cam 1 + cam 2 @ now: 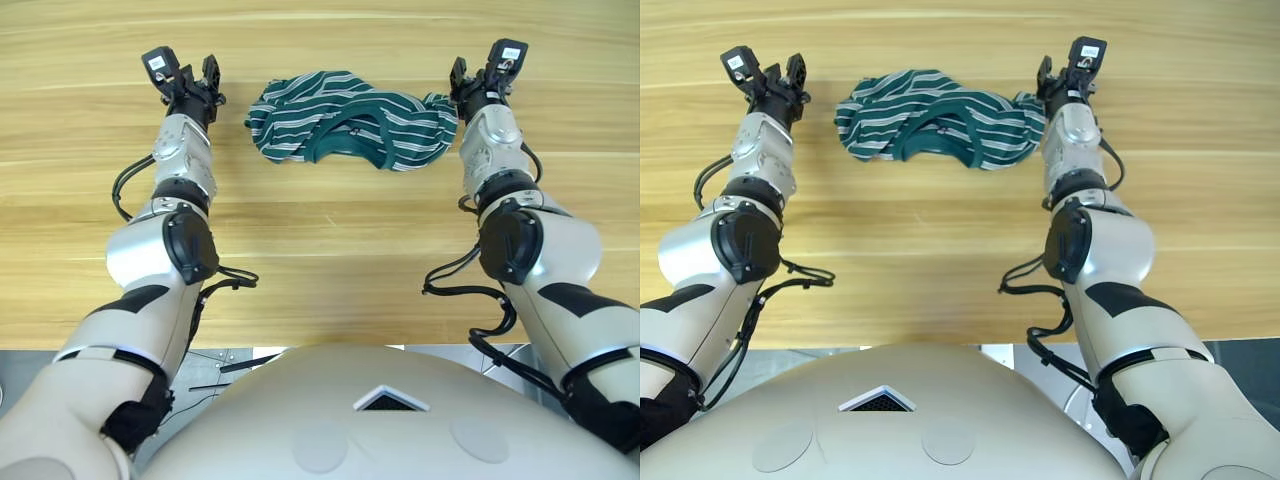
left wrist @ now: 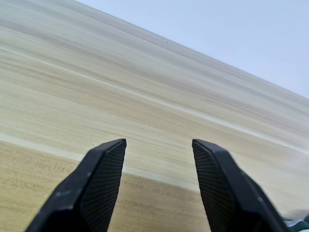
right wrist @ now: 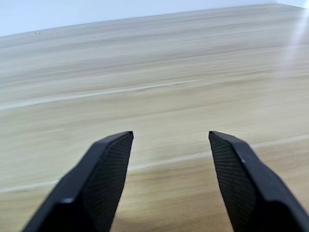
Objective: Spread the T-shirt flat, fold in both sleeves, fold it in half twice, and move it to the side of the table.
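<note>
The T-shirt (image 1: pixel 345 130), dark green with thin white stripes, lies crumpled in a low heap on the pale wooden worktop (image 1: pixel 320 250). It is bunched rather than spread. Its plain green neckband curves along the edge of the heap nearest the robot, and the striped cloth is folded and rumpled behind it and to either side. No sleeve can be told apart from the rest of the heap.

The left claw (image 1: pixel 185 65) sits to the left of the T-shirt, level with the heap, with a strip of bare wood between them. Its two dark fingers (image 2: pixel 104 164) stand apart with nothing between them, and the wood grain shows through the gap. A sliver of striped cloth shows at the corner of the left wrist view.

The right claw (image 1: pixel 483 62) is at the right end of the T-shirt, much closer than the left one. The cloth's right edge lies just beside the wrist below the claw, and whether they touch cannot be told. Its fingers (image 3: pixel 108 164) are also spread wide and grip nothing, with only the worktop seen between them.
</note>
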Robot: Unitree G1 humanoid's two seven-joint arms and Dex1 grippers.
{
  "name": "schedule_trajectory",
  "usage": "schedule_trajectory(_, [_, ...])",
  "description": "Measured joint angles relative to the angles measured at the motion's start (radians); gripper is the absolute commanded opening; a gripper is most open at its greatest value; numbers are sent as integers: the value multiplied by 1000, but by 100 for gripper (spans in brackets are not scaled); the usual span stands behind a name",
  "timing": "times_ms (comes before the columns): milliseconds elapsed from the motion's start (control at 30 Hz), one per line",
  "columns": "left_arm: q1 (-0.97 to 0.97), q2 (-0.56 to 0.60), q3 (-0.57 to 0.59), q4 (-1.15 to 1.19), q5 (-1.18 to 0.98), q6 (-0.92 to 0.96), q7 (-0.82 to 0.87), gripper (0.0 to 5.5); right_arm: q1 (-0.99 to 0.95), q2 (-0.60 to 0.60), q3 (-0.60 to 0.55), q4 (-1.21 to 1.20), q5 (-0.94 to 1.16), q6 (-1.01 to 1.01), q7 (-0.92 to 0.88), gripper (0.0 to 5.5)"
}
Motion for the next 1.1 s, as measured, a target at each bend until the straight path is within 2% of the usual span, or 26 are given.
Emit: schedule_trajectory(1100, [0, 0, -23, 0, 10, -1, 19, 254, 0, -1, 0, 0, -1, 0, -15, 290])
